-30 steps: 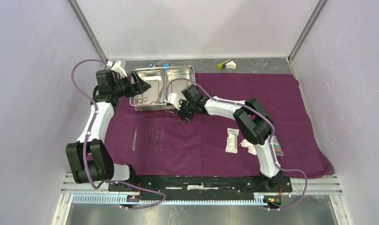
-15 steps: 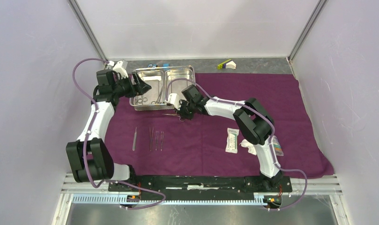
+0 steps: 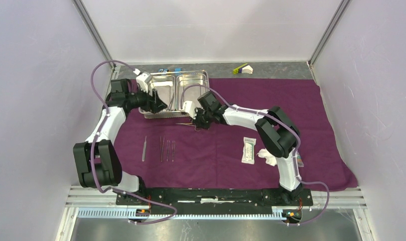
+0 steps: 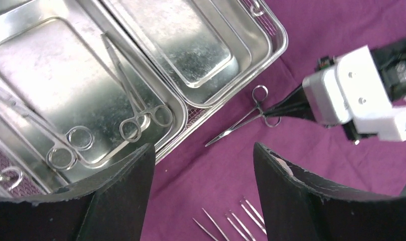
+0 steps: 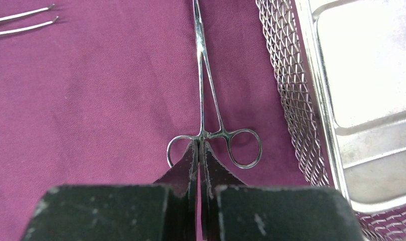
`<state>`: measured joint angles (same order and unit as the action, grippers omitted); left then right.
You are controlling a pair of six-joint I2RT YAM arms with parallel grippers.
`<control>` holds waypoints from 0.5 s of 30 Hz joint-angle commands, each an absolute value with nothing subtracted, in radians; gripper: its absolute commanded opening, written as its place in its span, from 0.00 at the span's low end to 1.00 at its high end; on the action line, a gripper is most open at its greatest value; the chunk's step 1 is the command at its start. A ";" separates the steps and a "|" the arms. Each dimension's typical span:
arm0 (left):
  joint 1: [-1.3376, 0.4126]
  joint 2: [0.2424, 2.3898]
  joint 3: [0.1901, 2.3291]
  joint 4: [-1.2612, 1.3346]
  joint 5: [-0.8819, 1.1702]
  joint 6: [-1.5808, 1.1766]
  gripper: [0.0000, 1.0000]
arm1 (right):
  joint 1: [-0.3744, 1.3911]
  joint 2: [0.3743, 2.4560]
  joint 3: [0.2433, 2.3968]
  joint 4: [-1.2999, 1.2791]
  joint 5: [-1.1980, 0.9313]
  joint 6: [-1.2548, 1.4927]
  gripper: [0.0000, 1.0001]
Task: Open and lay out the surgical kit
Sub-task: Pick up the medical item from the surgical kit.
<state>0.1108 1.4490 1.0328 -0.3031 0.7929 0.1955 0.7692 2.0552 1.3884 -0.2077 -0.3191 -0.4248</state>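
Note:
The dark purple cloth (image 3: 271, 110) lies spread over the table. At its back left stands the steel tray (image 3: 193, 85). In the left wrist view two ring-handled forceps (image 4: 135, 108) lie in one compartment of the tray (image 4: 200, 50). My right gripper (image 5: 198, 145) is shut on the ring end of another forceps (image 5: 203, 95), which lies on the cloth just in front of the tray (image 5: 291, 90). My left gripper (image 4: 203, 148) hangs open over the tray's near edge, holding nothing. Tweezers (image 3: 144, 149) and slim instruments (image 3: 167, 149) lie in a row on the cloth.
A white packet (image 3: 249, 149), white gauze (image 3: 266, 156) and a small clear packet (image 3: 297, 158) lie by the right arm. A small blue block (image 3: 176, 69) and a yellow-green and white piece (image 3: 242, 69) sit on the bare table behind the cloth. Walls close in on three sides.
My right gripper has closed on the forceps' handle on the cloth. My left gripper has swung right and nearer, from the tray's left side to its near edge.

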 commanded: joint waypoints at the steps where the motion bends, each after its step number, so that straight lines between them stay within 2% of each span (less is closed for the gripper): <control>1: 0.078 1.462 1.030 -0.387 0.875 0.525 0.77 | 0.764 1.969 1.374 -0.199 -0.355 -0.428 0.00; 7: -0.039 1.483 1.036 -0.474 0.818 0.781 0.77 | 0.763 1.937 1.345 -0.195 -0.385 -0.417 0.00; 15: -0.194 1.430 0.922 -0.377 0.675 1.003 0.80 | 0.749 1.918 1.341 -0.196 -0.457 -0.348 0.00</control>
